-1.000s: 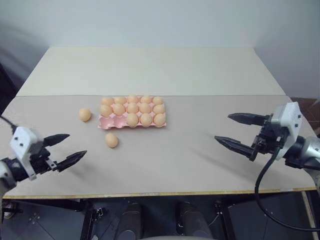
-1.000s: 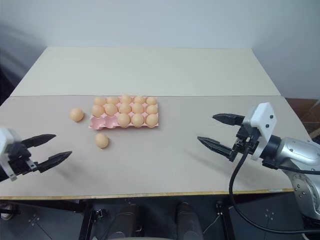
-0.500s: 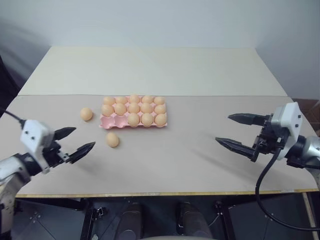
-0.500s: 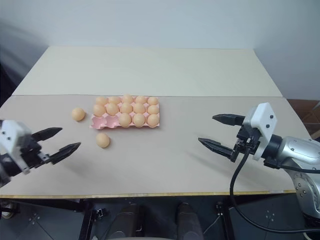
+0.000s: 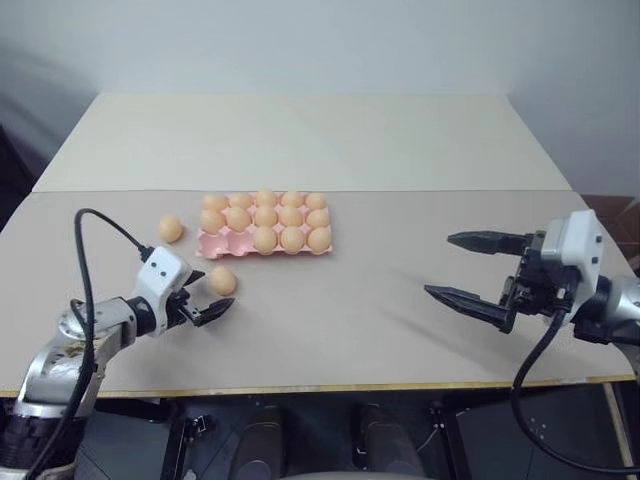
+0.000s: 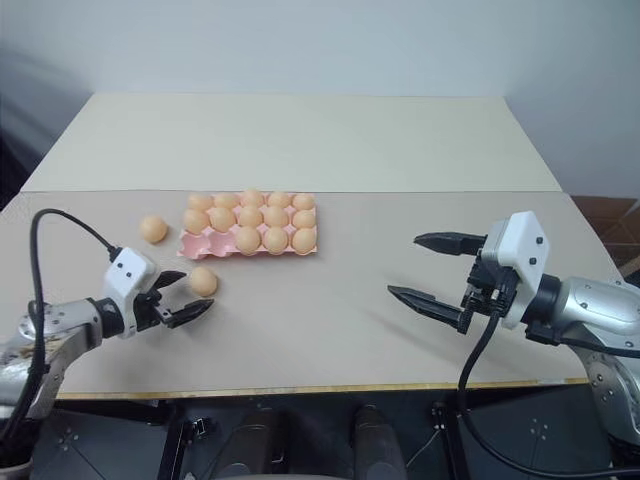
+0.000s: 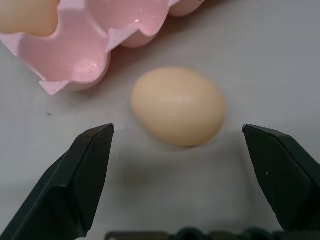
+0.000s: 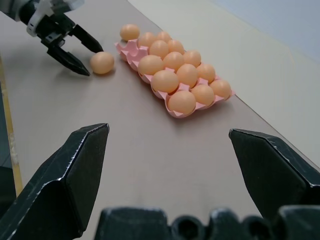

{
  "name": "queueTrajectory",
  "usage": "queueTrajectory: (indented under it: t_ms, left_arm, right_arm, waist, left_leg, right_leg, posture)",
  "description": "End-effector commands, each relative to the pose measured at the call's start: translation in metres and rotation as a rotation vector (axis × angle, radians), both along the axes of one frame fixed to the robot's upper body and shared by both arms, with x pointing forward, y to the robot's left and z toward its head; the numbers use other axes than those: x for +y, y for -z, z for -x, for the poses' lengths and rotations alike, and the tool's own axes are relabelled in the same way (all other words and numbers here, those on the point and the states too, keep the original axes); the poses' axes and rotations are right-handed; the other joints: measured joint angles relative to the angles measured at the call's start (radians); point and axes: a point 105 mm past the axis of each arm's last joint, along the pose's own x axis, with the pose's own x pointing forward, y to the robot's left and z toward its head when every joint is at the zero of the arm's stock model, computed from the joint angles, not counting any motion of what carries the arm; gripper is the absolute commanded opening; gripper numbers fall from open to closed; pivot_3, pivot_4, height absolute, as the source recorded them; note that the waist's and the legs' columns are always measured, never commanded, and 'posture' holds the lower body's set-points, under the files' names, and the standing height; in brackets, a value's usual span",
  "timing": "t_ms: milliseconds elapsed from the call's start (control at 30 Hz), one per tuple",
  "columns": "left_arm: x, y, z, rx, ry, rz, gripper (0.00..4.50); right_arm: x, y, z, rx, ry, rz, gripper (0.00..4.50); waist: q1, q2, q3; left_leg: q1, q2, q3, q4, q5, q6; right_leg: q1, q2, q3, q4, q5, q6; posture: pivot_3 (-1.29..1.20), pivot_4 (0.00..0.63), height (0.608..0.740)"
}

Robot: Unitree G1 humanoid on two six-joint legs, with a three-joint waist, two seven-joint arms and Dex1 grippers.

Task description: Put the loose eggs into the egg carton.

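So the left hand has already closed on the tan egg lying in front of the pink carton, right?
Not quite: the left hand is open. In the left wrist view its black fingers stand apart on either side of the smooth tan egg, which lies on the table before the pink moulded carton.

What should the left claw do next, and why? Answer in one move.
Probably ease forward a little, then close: the left claw is open, with the egg lying on the table just ahead of its tips, not yet between them, beside the carton and its empty pockets.

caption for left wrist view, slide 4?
Open left gripper lined up on a loose egg beside the pink carton's empty pockets.
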Motion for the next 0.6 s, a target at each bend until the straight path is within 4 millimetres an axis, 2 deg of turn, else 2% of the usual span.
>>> queueTrajectory:
  t_ms: [33, 333, 433, 600]
  left_arm:
    - [-0.008, -0.002, -0.006, -0.030, 0.034, 0.003, 4.48]
    - [-0.005, 0.009, -0.016, -0.001, 0.006, -0.006, 4.48]
    - [-0.002, 0.014, -0.020, 0.009, -0.014, -0.028, 3.87]
    - [-0.003, 0.011, -0.021, -0.008, -0.013, -0.006, 2.46]
  right_arm:
    - [0.003, -0.010, 0.006, -0.039, -0.011, 0.002, 4.50]
    - [0.006, -0.010, 0.013, -0.021, -0.053, -0.008, 4.50]
    - [0.008, -0.007, 0.017, 0.000, -0.097, 0.002, 4.50]
    - [0.009, -0.006, 0.017, -0.001, -0.106, 0.004, 4.50]
  waist:
    - [0.001, 0.000, 0.000]
    - [-0.001, 0.000, 0.000]
    - [0.000, 0.000, 0.000]
    - [0.000, 0.000, 0.000]
  left_leg:
    - [0.000, 0.000, 0.000, 0.000, 0.000, 0.000]
    - [0.001, 0.000, 0.000, 0.000, 0.000, 0.000]
    - [0.001, 0.000, 0.000, 0.000, 0.000, 0.000]
    - [0.001, 0.000, 0.000, 0.000, 0.000, 0.000]
  right_leg:
    - [0.000, 0.000, 0.000, 0.000, 0.000, 0.000]
    - [0.000, 0.000, 0.000, 0.000, 0.000, 0.001]
    - [0.000, 0.000, 0.000, 0.000, 0.000, 0.001]
    - [0.001, 0.000, 0.000, 0.000, 0.001, 0.001]
  posture:
    - [0.00, 0.150, 0.740]
    - [0.00, 0.150, 0.740]
    - [0.00, 0.150, 0.740]
    - [0.00, 0.150, 0.740]
